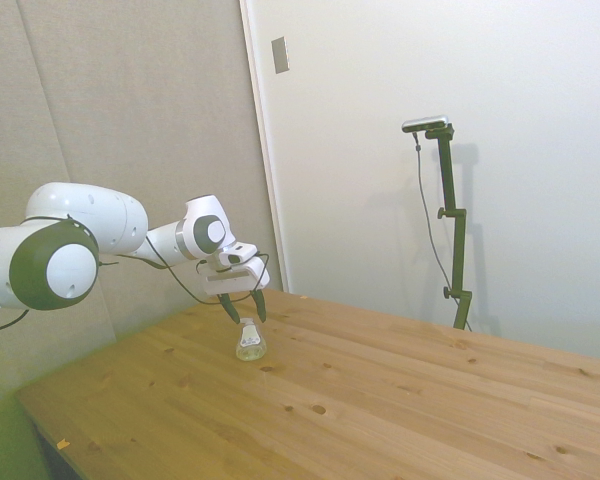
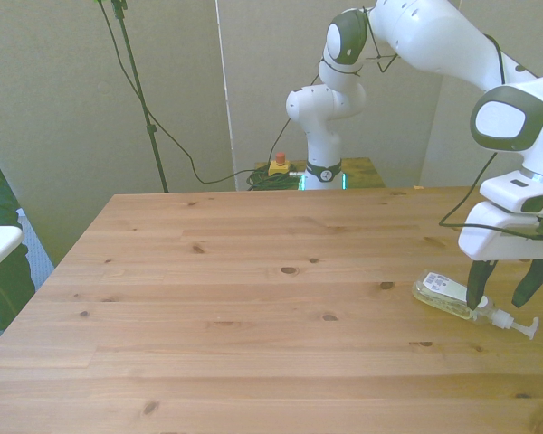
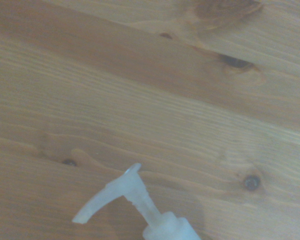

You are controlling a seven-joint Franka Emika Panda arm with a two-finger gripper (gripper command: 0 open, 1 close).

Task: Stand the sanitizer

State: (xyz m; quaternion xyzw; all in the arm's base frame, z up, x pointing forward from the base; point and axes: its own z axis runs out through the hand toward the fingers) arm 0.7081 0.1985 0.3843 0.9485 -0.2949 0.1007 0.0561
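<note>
Near the front view's right edge of the worktop (image 2: 253,271) the sanitizer (image 2: 445,295) lies on its side, body pointing toward the middle of the worktop, white pump nozzle (image 2: 516,323) sticking out toward the right edge. Not stood yet. Wrist view shows only the nozzle (image 3: 120,192) and neck on bare wood, rest cut off.

My pincer (image 2: 505,287) hangs right over the neck end, fingers spread and released, nothing held. One fingertip (image 2: 475,294) sits low beside the neck, looks close to touching; cannot tell contact for sure. Side view has the pincer (image 1: 244,308) just above the bottle (image 1: 249,341), tips straddling it.

Risks as I judge them:
- Closing at the neck or pump instead of the body: narrow, slick plastic, likely to slip or pivot out when I tilt it up.
- Round bottle on its side: an off-centre finger push could roll it away, maybe toward the near edge on the right.
- Liquid inside shifts weight as it rotates, so a weak grip may let the base swing.
- Squeezing the pump head could depress it or twist the nozzle.
- Letting go before the base sits flat: small footprint, it tips back over.
</note>
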